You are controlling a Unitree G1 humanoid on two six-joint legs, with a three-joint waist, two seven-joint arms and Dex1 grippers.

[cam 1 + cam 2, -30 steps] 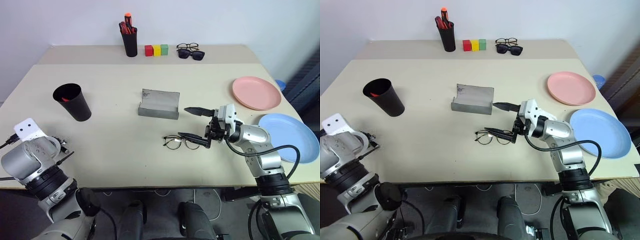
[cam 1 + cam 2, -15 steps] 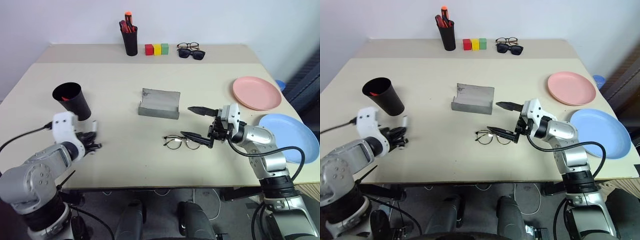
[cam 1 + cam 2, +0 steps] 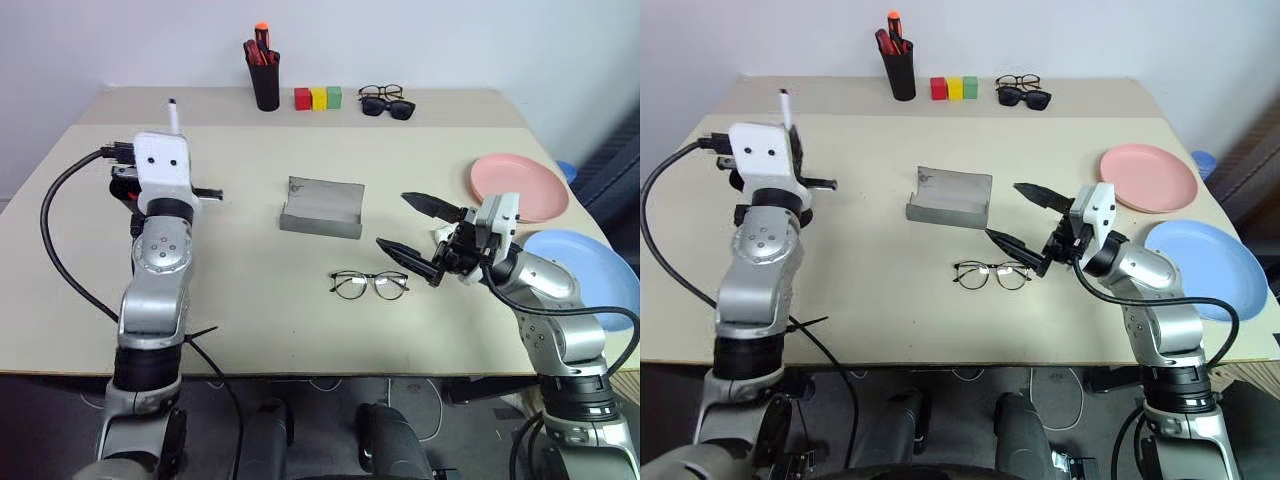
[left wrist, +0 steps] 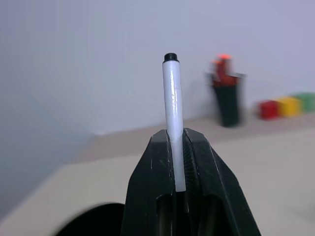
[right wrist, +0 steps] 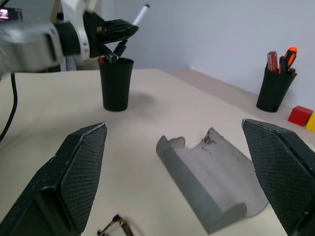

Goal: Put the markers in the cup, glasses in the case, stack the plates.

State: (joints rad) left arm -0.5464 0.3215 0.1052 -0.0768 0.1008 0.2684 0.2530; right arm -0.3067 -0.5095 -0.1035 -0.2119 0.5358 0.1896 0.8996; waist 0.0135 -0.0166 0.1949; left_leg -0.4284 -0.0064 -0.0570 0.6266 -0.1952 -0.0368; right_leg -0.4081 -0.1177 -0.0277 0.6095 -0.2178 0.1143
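You'll find no readable writing on anything; your left claw, low at the tabletop's near edge a second ago, is now raised by the wide matte black cup, pinching a slim white marker with a black tip; your right claw stays spread wide, holding nothing, just beside the thin black-rimmed clear glasses, which lie before the open grey felt case.

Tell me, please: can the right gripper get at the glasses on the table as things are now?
Probably yes. The right gripper is open and hovers just beside the glasses, which lie flat on the table with nothing between them; the case sits farther back.
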